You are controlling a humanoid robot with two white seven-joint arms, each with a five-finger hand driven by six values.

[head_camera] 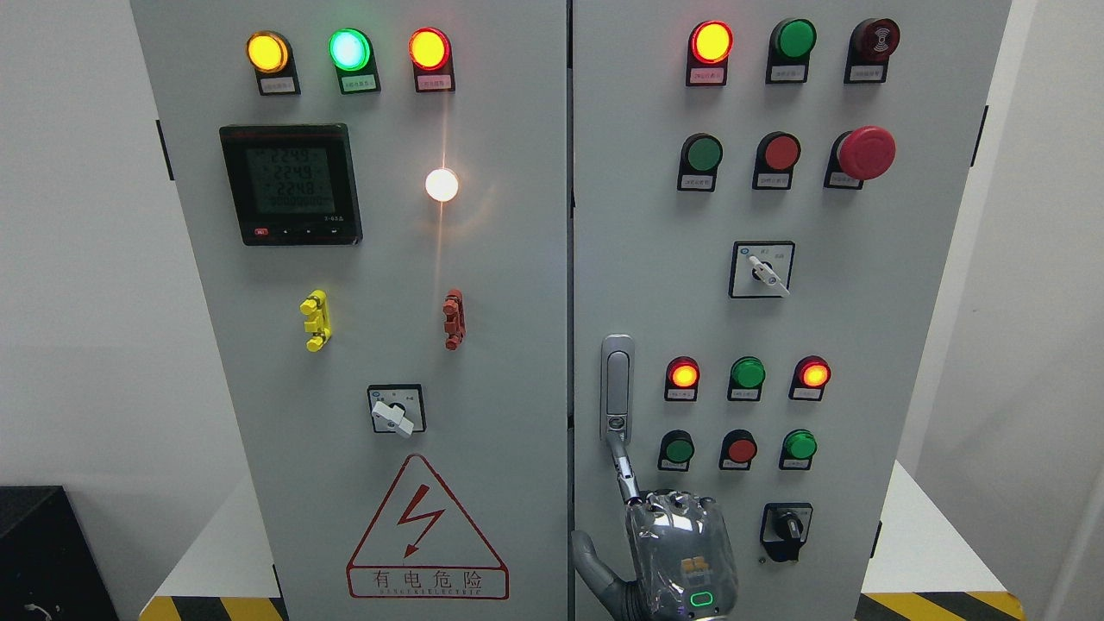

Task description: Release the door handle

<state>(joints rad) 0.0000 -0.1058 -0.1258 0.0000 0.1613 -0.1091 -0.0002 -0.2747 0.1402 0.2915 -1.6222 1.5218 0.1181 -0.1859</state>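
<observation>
The right hand is raised with one finger extended to the foot of the door handle; nothing is grasped. The push appears under way; withdrawal is not yet called for.

R hand upright — index finger extended

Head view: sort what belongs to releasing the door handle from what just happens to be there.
Job:
- door handle, on the right door
- robot hand, one finger reaching up to the handle's lower end

Not part of it:
- digital meter
- emergency stop button
- warning triangle sticker
- yellow clip
- red clip
</observation>
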